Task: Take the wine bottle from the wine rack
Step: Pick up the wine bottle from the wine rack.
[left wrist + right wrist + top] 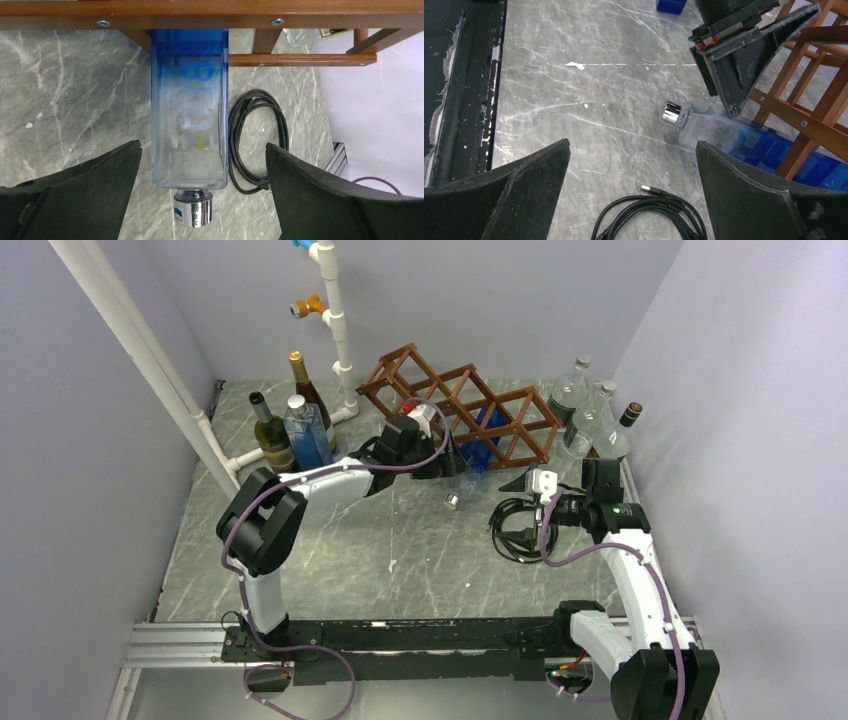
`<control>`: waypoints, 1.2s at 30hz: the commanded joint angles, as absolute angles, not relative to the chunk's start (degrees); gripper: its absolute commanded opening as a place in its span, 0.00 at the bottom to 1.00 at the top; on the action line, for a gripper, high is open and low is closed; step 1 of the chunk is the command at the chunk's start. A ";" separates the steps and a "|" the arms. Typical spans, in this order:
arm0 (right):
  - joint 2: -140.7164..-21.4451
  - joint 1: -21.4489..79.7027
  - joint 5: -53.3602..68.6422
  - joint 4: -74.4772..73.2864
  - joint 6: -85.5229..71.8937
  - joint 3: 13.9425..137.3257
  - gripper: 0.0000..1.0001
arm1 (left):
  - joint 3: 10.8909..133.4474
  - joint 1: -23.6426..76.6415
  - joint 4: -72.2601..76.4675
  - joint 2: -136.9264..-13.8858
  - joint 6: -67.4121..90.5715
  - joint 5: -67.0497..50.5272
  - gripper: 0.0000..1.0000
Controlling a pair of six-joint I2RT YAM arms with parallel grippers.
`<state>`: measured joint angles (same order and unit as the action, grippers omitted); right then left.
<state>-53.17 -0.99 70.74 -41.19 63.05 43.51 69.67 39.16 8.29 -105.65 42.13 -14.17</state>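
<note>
Left wrist view: the wine bottle [190, 110] lies on its side, its base end under the brown wooden rail of the wine rack [200, 7] and its neck pointing out toward the camera. It is a square-sided clear bottle, deep blue at the rack end and fading to almost colourless at the shoulder. Faint lettering runs along its upper face, and it has a shiny silver cap [194, 212]. The left end effector [202, 145] straddles it, fingers spread wide on either side and clear of the glass. A coiled black cable [257, 140] lies on the grey marbled table [75, 90] just beside the bottle. The right end effector [632, 145] hangs above the table near the cable, fingers likewise wide apart, holding nothing.
</note>
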 commanded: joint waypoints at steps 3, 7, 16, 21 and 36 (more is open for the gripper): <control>-52.17 -1.23 71.83 -40.87 64.43 43.59 1.00 | 74.50 39.95 6.25 -108.72 42.68 -13.45 0.98; -52.12 -1.22 71.83 -40.87 64.48 43.52 1.00 | 74.21 39.99 9.78 -110.63 42.74 -16.51 0.96; -51.75 -1.19 71.93 -41.04 64.77 43.46 1.00 | 74.06 39.90 16.67 -114.48 42.95 -19.35 0.93; -51.59 -1.23 71.81 -41.13 65.03 43.42 1.00 | 74.83 39.90 16.71 -115.97 43.51 -18.18 0.89; -51.66 -1.16 71.84 -41.22 65.12 43.42 1.00 | 77.35 39.89 18.01 -119.27 44.12 -19.83 0.80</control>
<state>-52.38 -0.99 70.74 -41.19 63.48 43.42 75.02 39.72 14.52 -118.37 43.83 -18.65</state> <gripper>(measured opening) 0.993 0.803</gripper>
